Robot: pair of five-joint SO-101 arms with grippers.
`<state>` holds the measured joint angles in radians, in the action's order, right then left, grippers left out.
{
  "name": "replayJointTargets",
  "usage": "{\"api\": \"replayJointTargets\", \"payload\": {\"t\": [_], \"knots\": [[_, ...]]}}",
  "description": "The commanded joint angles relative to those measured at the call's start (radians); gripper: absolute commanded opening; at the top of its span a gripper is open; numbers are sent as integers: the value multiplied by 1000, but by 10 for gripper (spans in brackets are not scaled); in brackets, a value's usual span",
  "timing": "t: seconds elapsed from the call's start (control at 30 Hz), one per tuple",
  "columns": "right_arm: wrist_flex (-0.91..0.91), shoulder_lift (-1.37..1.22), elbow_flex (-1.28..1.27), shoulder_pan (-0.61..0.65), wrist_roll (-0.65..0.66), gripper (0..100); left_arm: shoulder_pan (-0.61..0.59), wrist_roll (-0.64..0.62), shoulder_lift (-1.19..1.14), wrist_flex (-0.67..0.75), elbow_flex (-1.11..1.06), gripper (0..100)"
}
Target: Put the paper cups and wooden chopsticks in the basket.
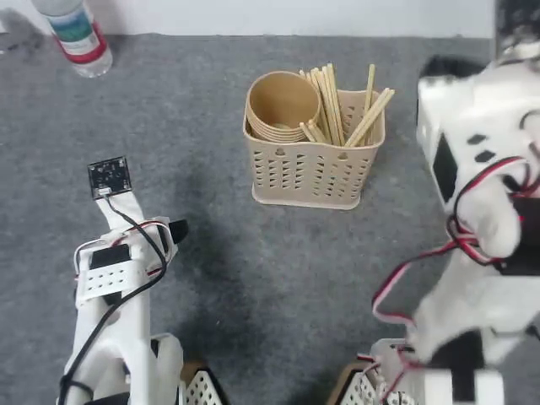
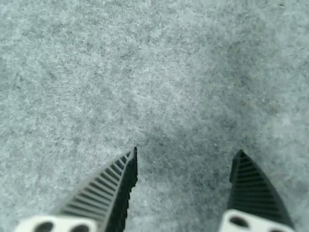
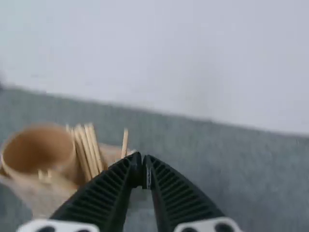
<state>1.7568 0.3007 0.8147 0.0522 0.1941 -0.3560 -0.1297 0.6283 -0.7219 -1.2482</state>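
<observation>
Right gripper (image 3: 142, 166), nearest the lens: fingers pressed tip to tip, holding nothing. Left gripper (image 2: 187, 154): fingers spread wide above the grey carpet (image 2: 145, 72), likewise holding nothing.

Stack of nested paper cups (image 1: 283, 105) stands in the perforated beige basket (image 1: 312, 173). The bundle of wooden chopsticks (image 1: 337, 114) stands beside the stack in the same basket, leaning against its far rim. The basket lies ahead of and below the right gripper's closed tips, and well apart from the left gripper, forward and towards that arm's right.

Progress, as judged: every cup and chopstick visible is already inside the basket, so the task appears complete. At most, the arms have yet to retire.

Writing: a plastic bottle (image 1: 78, 34), far beyond the left gripper, carries a banded label whose print is too small to read. No other legible text is visible.
</observation>
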Motion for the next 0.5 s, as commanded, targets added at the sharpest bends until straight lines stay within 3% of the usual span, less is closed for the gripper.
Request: {"api": "replayJointTargets", "payload": {"t": [0.0, 0.23, 0.47], "knots": [[7, 205, -342, -12, 81, 7, 3, -9, 9, 14, 8, 297], [-16, 159, -608, -18, 207, 7, 6, -9, 9, -9, 19, 297], [44, -8, -512, -99, 204, 8, 6, -9, 9, -32, 45, 298]]}}
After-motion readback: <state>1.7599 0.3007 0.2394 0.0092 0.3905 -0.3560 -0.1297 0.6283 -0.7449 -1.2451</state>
